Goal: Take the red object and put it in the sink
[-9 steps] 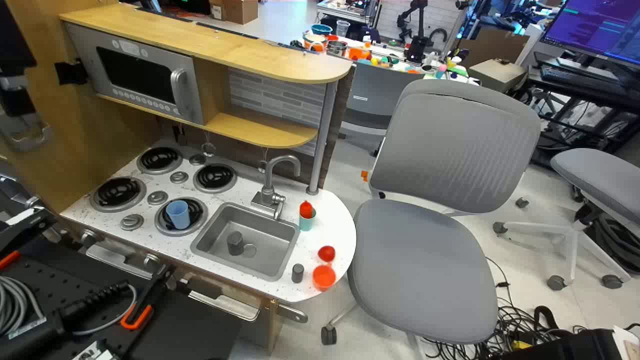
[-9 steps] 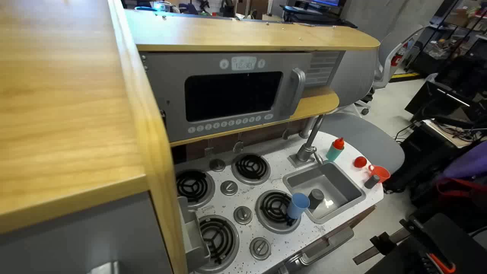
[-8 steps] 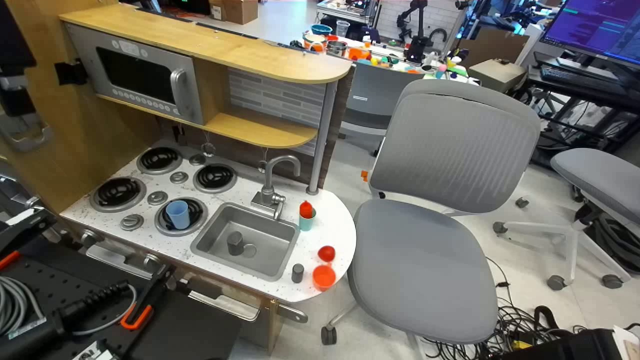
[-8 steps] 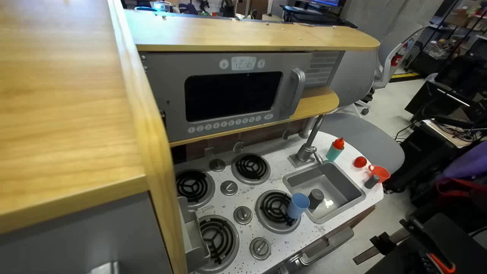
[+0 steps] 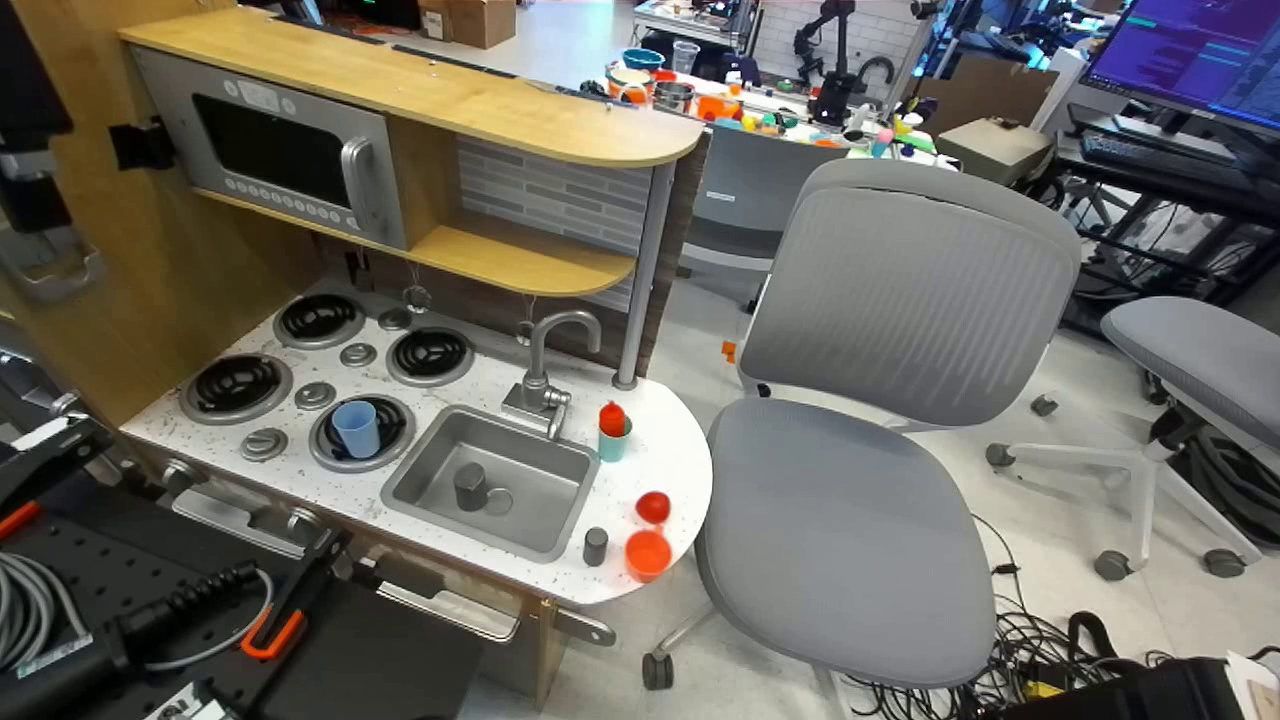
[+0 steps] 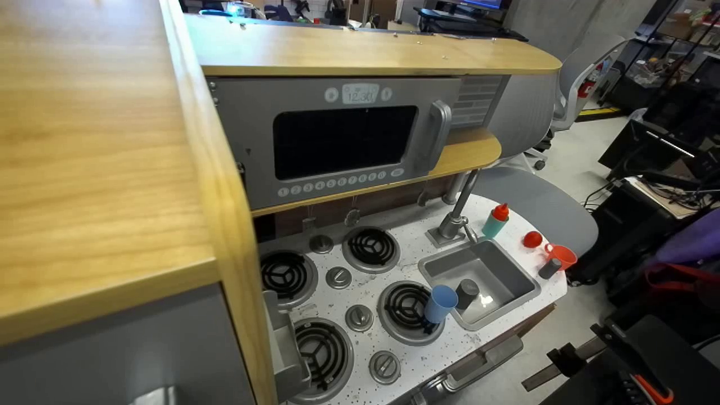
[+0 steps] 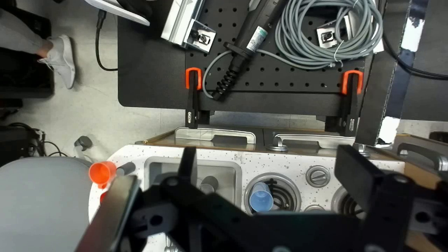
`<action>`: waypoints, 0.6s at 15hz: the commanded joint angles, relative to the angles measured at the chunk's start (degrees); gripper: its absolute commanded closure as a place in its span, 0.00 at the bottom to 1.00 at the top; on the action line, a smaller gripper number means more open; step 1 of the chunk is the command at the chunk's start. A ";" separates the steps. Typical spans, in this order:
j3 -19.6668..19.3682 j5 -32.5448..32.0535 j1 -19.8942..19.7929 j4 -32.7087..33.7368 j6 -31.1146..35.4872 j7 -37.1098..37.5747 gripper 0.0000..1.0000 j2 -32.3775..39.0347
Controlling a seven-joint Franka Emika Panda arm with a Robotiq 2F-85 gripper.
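A red ball-like object (image 5: 653,507) lies on the white counter right of the sink (image 5: 545,500). It shows in both exterior views (image 6: 532,239); in the wrist view (image 7: 103,196) it is mostly hidden behind the gripper linkage. An orange-red cup (image 5: 648,557) stands close to it, also in the wrist view (image 7: 101,171). A red top (image 6: 500,211) sticks out of a teal cup (image 6: 493,226) near the faucet. The sink (image 6: 500,281) holds a dark grey cylinder (image 6: 467,292). My gripper (image 7: 266,152) is open and empty, high above the counter; neither exterior view shows it.
A small grey cylinder (image 5: 595,547) stands beside the orange-red cup. A blue cup (image 5: 357,428) stands on a burner. The faucet (image 5: 540,370) rises behind the sink, under a wooden shelf (image 5: 530,255) and a microwave (image 5: 280,150). A grey chair (image 5: 850,540) adjoins the counter's rounded end.
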 commanded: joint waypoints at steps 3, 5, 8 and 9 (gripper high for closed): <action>-2.62 -1.25 0.49 1.42 0.78 -2.62 0.00 0.96; -4.91 -1.73 -0.16 1.41 3.14 -6.28 0.00 1.01; -10.19 -3.68 -2.81 2.53 8.21 -11.80 0.00 2.68; -12.26 -3.66 -3.63 3.42 9.62 -13.96 0.00 3.73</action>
